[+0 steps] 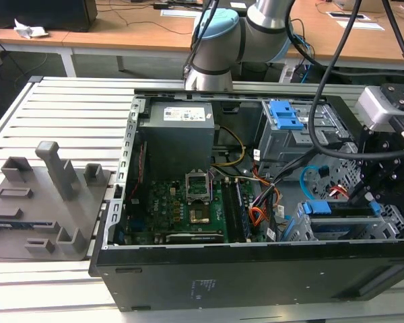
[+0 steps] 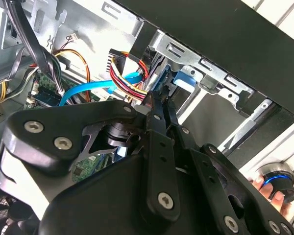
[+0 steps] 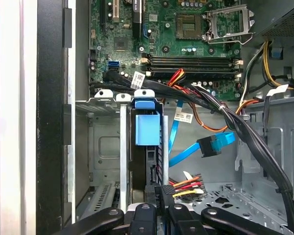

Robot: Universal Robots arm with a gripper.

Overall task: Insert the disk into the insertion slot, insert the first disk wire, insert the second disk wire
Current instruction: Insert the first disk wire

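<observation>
The disk sits in the insertion slot (image 3: 105, 147) of the silver cage, and its blue carrier (image 3: 147, 128) shows at the cage mouth. In the exterior view the carrier (image 1: 321, 208) lies at the case's right end. My gripper (image 3: 161, 194) is shut on the black plug of the first disk wire (image 3: 186, 183), a red, yellow and black bundle, right behind the disk. In the second wrist view the gripper (image 2: 159, 97) meets that bundle (image 2: 125, 78) beside the carrier (image 2: 184, 79). The second disk wire (image 3: 213, 146), light blue with a dark plug, hangs loose nearby.
The open black case (image 1: 256, 282) lies on a slatted table. The motherboard (image 1: 188, 212) and power supply (image 1: 178, 138) fill its left half. A taller grey cage with a blue latch (image 1: 285, 116) stands at the back. Thick black cables (image 3: 245, 132) cross the bay. A hand (image 2: 274, 188) rests outside the case.
</observation>
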